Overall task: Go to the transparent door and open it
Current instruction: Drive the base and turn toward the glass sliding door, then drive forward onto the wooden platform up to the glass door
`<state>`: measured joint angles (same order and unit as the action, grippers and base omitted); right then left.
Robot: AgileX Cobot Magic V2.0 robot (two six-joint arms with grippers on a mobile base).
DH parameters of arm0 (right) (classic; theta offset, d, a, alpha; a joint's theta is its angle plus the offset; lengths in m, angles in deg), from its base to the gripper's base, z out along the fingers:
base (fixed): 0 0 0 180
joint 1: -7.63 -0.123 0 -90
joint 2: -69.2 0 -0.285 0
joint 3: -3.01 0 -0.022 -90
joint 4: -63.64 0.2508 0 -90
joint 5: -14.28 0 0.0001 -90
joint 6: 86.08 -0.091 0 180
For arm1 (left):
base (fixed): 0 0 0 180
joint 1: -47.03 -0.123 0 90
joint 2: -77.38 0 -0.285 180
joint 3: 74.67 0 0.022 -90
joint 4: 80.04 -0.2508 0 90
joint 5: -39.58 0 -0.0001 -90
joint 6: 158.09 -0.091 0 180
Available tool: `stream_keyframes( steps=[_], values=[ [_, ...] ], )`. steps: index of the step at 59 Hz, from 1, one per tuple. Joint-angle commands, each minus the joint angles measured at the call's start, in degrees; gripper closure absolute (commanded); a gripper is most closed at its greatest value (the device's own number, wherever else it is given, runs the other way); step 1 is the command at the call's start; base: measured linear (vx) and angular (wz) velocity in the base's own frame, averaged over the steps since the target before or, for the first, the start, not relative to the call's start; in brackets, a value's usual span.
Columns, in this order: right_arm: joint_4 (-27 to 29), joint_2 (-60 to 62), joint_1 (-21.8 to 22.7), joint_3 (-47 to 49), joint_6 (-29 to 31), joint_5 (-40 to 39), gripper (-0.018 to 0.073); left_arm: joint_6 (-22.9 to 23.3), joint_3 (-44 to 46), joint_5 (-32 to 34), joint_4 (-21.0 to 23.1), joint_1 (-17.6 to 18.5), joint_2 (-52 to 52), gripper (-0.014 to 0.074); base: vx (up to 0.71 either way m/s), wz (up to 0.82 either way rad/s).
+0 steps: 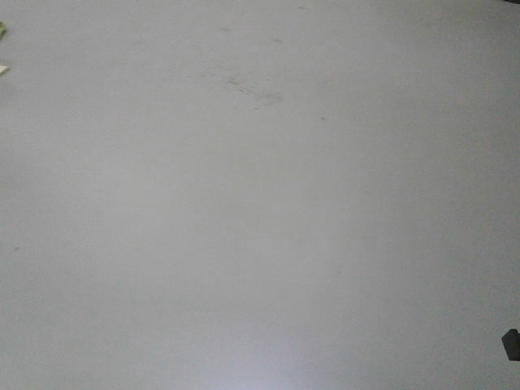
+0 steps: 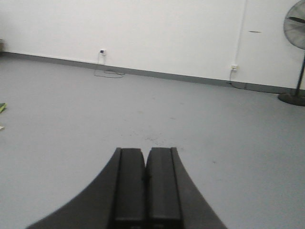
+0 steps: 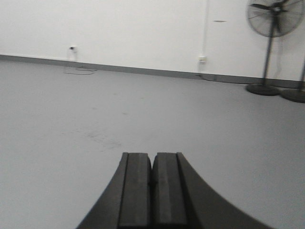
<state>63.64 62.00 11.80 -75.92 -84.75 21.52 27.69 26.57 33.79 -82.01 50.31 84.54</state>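
While front shows floor [image 1: 260,211], wrist view shows left end effector [image 2: 145,155] closed.

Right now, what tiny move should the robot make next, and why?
Probably turn slowly on the spot to search. No glass door shows in any view, only plain grey floor, a white painted wall and a black pedestal fan. The left claw and right claw are shut and empty.

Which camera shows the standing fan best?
The right wrist view: the standing fan shows its head, pole and round base, with only the top of the head cropped. The left wrist view catches it at the right edge, head partly cut off. The front view shows floor, no fan.
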Motion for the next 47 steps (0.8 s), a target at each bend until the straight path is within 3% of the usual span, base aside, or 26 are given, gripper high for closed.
stream_keyframes(
  steps=[1,47],
  values=[
    [-0.4,0.4,0.2,-0.8,0.1,-4.9,0.0567,0.3,-1.8,4.9,0.1,0.1,-0.7,0.0602,0.59,0.54],
    [-0.4,0.4,0.2,-0.8,0.1,-4.9,0.0567,0.3,-1.8,4.9,0.1,0.1,-0.7,0.0602,0.63,0.62]
  ],
)
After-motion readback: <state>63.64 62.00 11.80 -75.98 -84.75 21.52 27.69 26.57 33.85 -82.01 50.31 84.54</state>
